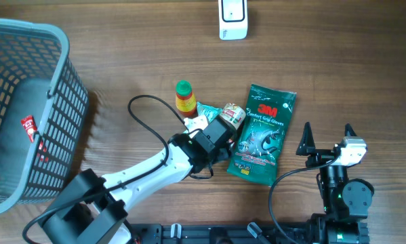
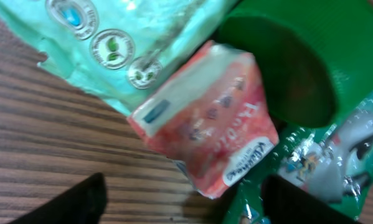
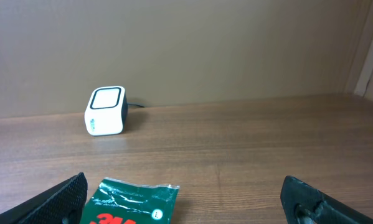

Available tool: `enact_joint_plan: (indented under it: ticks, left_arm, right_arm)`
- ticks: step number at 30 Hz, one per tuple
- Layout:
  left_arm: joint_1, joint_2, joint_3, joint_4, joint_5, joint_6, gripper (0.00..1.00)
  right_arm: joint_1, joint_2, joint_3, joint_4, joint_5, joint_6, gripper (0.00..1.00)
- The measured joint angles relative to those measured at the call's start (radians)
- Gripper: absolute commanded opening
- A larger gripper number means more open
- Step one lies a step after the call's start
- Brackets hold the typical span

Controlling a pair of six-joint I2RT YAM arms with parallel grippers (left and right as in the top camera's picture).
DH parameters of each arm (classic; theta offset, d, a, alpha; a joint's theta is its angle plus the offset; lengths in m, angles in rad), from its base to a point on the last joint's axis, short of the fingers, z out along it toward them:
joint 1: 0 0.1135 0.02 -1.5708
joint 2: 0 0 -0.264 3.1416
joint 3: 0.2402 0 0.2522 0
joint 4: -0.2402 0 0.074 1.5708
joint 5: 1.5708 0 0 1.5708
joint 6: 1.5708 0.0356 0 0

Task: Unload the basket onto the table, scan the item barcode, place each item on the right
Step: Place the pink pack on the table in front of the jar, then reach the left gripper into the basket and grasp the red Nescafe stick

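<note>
Fingers point(image 2: 80, 202) of your left gripper point(image 2: 186, 202) stand apart above the pink packet point(image 2: 205, 124) beside the glove pack point(image 1: 262, 135), arm stretched diagonally across the table point(image 1: 121, 68); your right gripper point(image 1: 327, 135) hangs level, spread wide.

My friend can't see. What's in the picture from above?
The robot's left claw is over a small pile of things: a green-capped bottle, a green glove packet and small pouches. A grey basket stands at the left, a white scanner at the far edge, and the right claw sits open.
</note>
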Motion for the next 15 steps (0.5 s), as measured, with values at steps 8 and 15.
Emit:
enact_joint_plan:
  ticks: [8, 15]
  left_arm:
    - [0.0, -0.259, 0.179, 0.002, -0.091, 0.252, 1.0]
    - [0.151, -0.575, 0.195, 0.096, -0.544, 0.413, 1.0]
  right_arm:
    - [0.0, 0.0, 0.0, 0.0, 0.0, 0.0, 1.0]
    - [0.0, 0.0, 0.0, 0.0, 0.0, 0.0, 1.0]
